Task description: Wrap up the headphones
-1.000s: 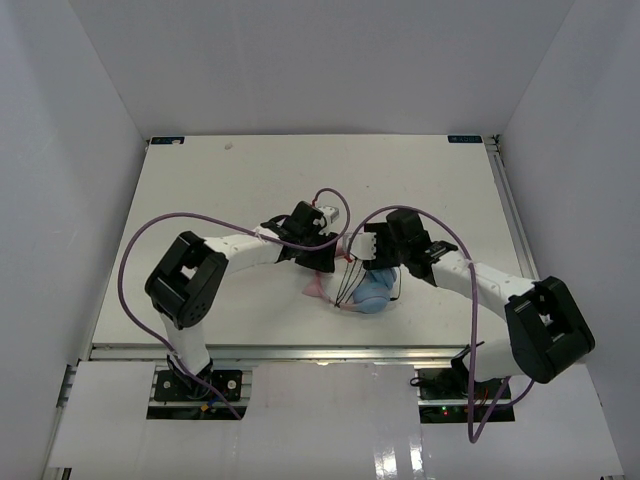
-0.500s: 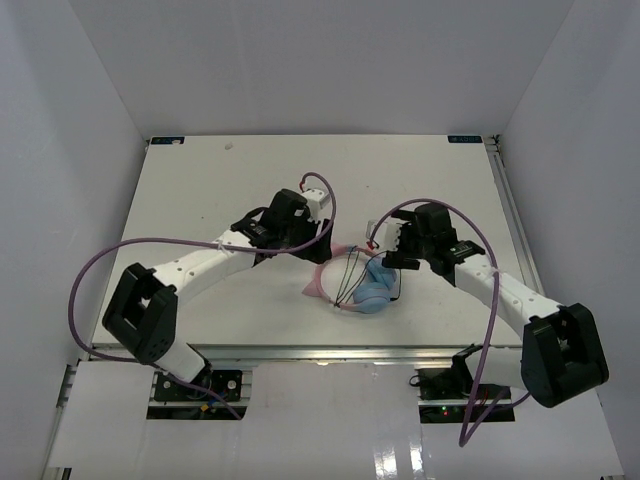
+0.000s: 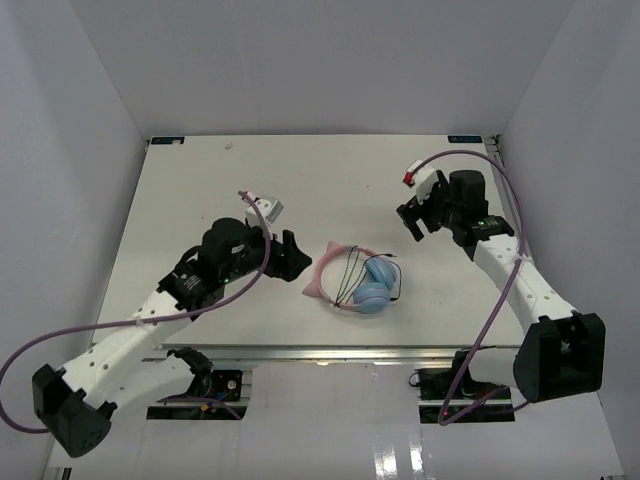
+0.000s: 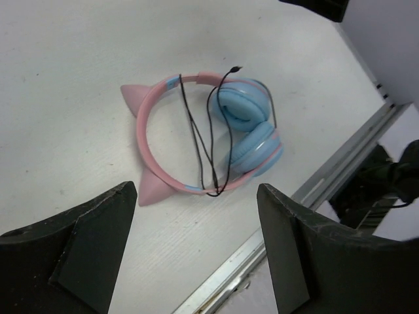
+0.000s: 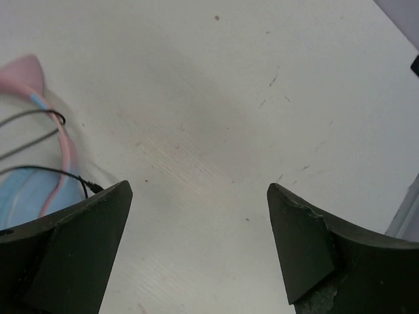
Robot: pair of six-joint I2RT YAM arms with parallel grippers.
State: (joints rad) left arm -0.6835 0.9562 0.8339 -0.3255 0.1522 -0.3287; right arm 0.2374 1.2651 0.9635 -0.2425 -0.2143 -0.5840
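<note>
The headphones [image 3: 356,282] lie flat on the white table, free of both grippers. In the left wrist view the headphones [image 4: 196,134] show a pink headband with two pointed ears, two light blue ear cups folded together, and a thin black cord looped across the band. My left gripper [image 3: 291,254] is just left of them and my left gripper [image 4: 196,196] is open with nothing in it. My right gripper [image 3: 414,220] is behind and to their right, apart from them. In its own view my right gripper [image 5: 200,190] is open over bare table, with the headphones [image 5: 29,85] at the left edge.
The table [image 3: 200,180] is walled in white on three sides. A metal rail [image 3: 300,352] runs along its near edge and shows as the rail [image 4: 340,167] close in front of the headphones. Purple arm cables [image 3: 505,280] hang from both arms.
Both arms have drawn back from the headphones: the left one leftwards, the right one towards the back right. Both grippers have opened wider. The headphones now lie uncovered.
</note>
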